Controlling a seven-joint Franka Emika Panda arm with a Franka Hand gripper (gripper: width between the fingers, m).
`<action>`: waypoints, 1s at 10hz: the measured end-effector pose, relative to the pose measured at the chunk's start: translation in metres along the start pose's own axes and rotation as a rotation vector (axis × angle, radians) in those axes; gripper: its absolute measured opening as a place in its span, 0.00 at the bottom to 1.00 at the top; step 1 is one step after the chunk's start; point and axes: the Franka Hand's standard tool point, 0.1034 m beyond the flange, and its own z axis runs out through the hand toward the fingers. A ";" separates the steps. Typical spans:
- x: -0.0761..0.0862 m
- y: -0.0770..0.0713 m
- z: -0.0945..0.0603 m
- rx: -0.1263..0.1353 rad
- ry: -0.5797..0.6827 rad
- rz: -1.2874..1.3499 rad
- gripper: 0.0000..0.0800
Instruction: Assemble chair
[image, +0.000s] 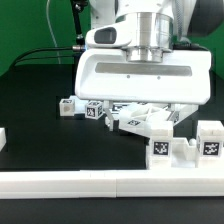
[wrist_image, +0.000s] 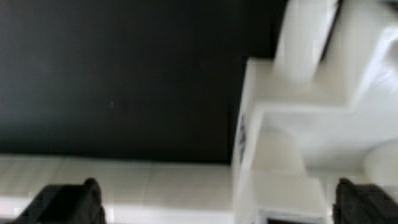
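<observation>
The claw hangs wide open and empty above a white chair part, apparently lining up a grasp; next it must lower and close.

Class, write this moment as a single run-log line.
gripper: open, low over table | between jaws: white chair part, ungripped | other chair parts: loose on table
</observation>
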 end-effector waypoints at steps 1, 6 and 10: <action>0.001 -0.002 0.006 -0.020 0.071 -0.009 0.81; 0.002 -0.015 0.032 0.009 0.049 -0.011 0.81; -0.003 -0.031 0.046 0.019 0.038 0.000 0.81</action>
